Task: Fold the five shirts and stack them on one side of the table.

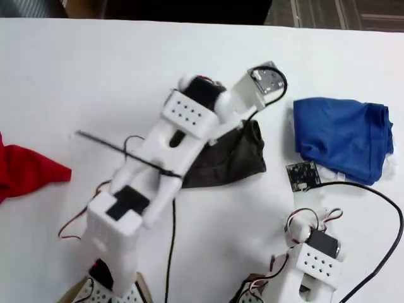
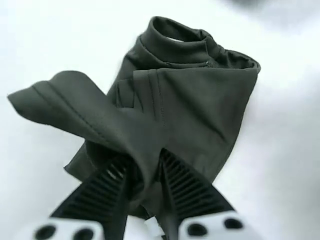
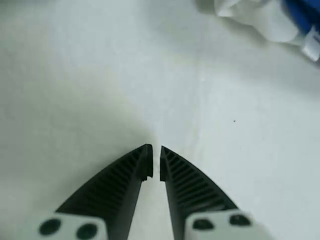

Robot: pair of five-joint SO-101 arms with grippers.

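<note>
A dark grey shirt [image 2: 195, 100] lies partly folded on the white table [image 1: 95, 76]. My left gripper [image 2: 145, 167] is shut on a fold of it, and a flap of cloth is lifted over the fingers. In the high view the left arm [image 1: 158, 164] slants over the dark grey shirt [image 1: 233, 158] at mid-table. A blue shirt [image 1: 341, 136] lies bunched at the right, with white cloth [image 3: 255, 17] showing at its near edge. A red shirt [image 1: 25, 170] lies at the left edge. My right gripper [image 3: 156, 156] is shut on nothing, low over bare table near the blue shirt.
The right arm [image 1: 312, 255] sits at the front right, and its black cable [image 1: 385, 252] loops along the table's right side. The left arm's cable [image 1: 170, 252] and a thin black rod [image 1: 101, 142] cross the table beside that arm.
</note>
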